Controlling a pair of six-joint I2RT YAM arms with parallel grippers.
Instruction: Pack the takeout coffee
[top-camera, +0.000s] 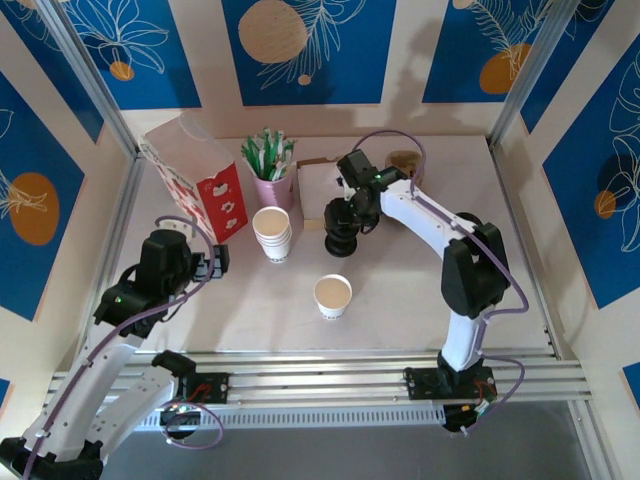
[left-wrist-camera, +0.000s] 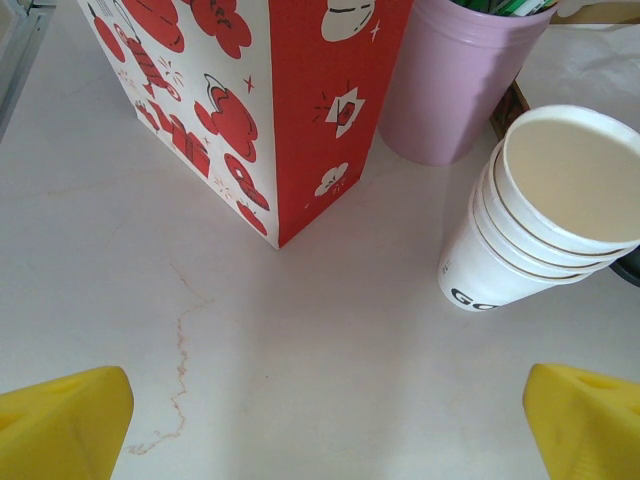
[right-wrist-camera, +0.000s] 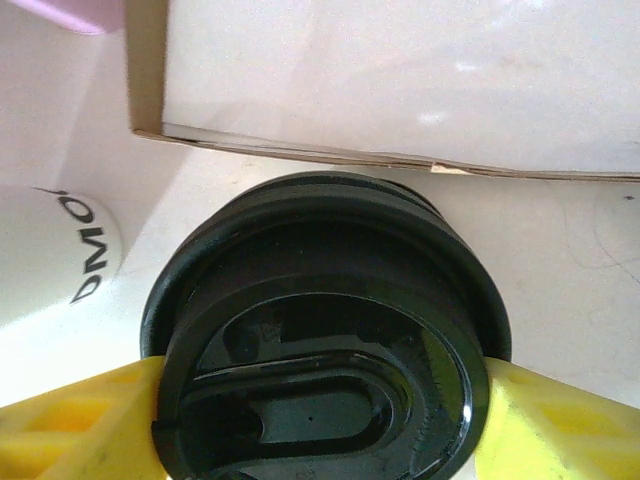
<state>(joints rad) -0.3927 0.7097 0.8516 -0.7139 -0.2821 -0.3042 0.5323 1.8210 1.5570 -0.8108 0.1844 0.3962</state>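
Camera overhead: we see right arm stretched over counter (top-camera: 420, 300), wrist bent down, right hand (top-camera: 342, 226) on black lid (top-camera: 341, 243). Single white cup (top-camera: 333, 296) stands lidless just in front. Left hand (top-camera: 214, 262) sits high, facing red-and-white bag (top-camera: 200, 185).

Left wrist: yellow fingers (left-wrist-camera: 60, 425) wide apart, nothing between.

Right wrist: fingers (right-wrist-camera: 80, 425) on both sides of black lid.

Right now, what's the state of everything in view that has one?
paper bag: standing upright
single paper cup: upright, no lid
cup stack: upright, nested, lidless
black lid stack: upright, fingers at its sides
pink cup: upright, sticks inside
left gripper: open, empty
right gripper: part open around the black lid stack
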